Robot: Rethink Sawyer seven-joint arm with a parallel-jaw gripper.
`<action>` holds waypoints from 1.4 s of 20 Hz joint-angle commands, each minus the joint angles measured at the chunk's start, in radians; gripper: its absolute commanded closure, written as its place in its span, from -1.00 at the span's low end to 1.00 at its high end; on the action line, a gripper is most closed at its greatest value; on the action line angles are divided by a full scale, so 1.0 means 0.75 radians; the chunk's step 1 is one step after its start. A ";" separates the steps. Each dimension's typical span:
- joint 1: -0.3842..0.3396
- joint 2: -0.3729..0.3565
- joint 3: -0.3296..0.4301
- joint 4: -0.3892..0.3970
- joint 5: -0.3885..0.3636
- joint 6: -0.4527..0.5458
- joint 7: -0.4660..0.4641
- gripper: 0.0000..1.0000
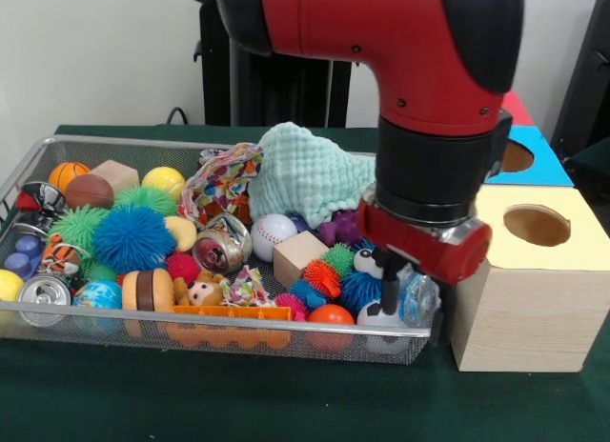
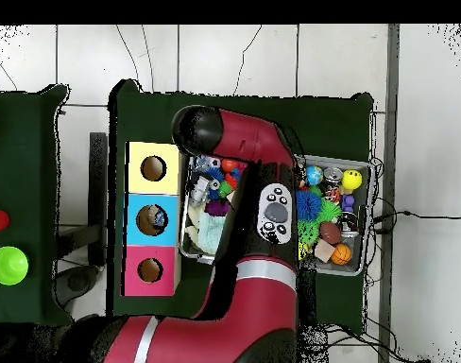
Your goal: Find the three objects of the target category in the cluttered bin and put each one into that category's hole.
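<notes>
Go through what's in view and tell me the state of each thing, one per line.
Gripper: lowered into the bin's end by the boxes, fingers partly visible.
Wire bin: full of clutter.
Yellow box hole: looks empty.
Mint cloth: crumpled, draped over toys.
Silver can: on its side.

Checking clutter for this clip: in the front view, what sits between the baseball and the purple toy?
A plain wooden cube sits between the baseball and the purple toy, slightly nearer the camera, in the front view.

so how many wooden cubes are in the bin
2: one cube at the far left by the basketball, one cube mid-bin beside the baseball. More may hide under the clutter or arm.
</notes>
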 commanded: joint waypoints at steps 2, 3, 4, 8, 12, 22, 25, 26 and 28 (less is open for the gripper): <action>0.048 0.000 0.082 -0.036 0.082 0.263 0.244 -1.00; 0.048 -0.002 0.086 -0.037 0.088 0.275 0.244 -1.00; 0.045 -0.008 0.093 -0.037 0.097 0.293 0.237 -1.00; 0.045 -0.060 0.102 0.011 0.129 0.334 0.206 -1.00; 0.036 -0.120 0.103 0.077 0.152 0.372 0.163 -1.00; -0.023 -0.056 0.128 0.075 0.137 0.291 0.061 -1.00; -0.032 -0.052 0.127 0.079 0.127 0.279 0.048 -1.00; -0.033 -0.048 0.120 0.080 0.117 0.279 0.045 -1.00; -0.032 -0.037 0.102 0.084 0.095 0.279 0.043 -1.00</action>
